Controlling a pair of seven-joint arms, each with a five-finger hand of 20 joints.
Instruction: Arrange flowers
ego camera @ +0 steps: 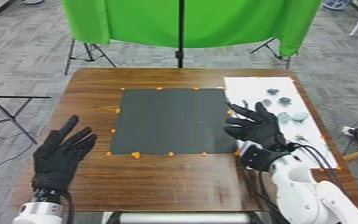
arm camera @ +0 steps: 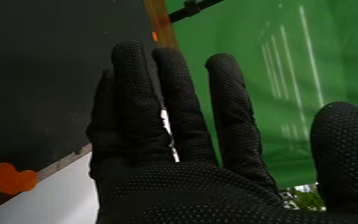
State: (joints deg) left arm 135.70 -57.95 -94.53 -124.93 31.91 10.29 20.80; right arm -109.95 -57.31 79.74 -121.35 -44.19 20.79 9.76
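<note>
In the head view my right hand (ego camera: 257,129) is over the left edge of a white sheet (ego camera: 246,87), its fingers extended and holding nothing. Small blue-grey flowers (ego camera: 285,101) and pale green ones (ego camera: 299,116) lie on that sheet, beyond and to the right of the hand. My left hand (ego camera: 58,157) is at the table's left side, fingers straight and empty. The right wrist view has my right hand (arm camera: 193,185) with its fingers straight and thumb apart; a bit of green leaves (arm camera: 309,199) peeks out between thumb and fingers.
A dark square mat (ego camera: 171,121) lies mid-table beside the sheet, with orange markers (ego camera: 136,155) around its border. The brown table (ego camera: 180,185) extends toward the robot. Behind it hangs a green cloth (ego camera: 193,25) with a black stand.
</note>
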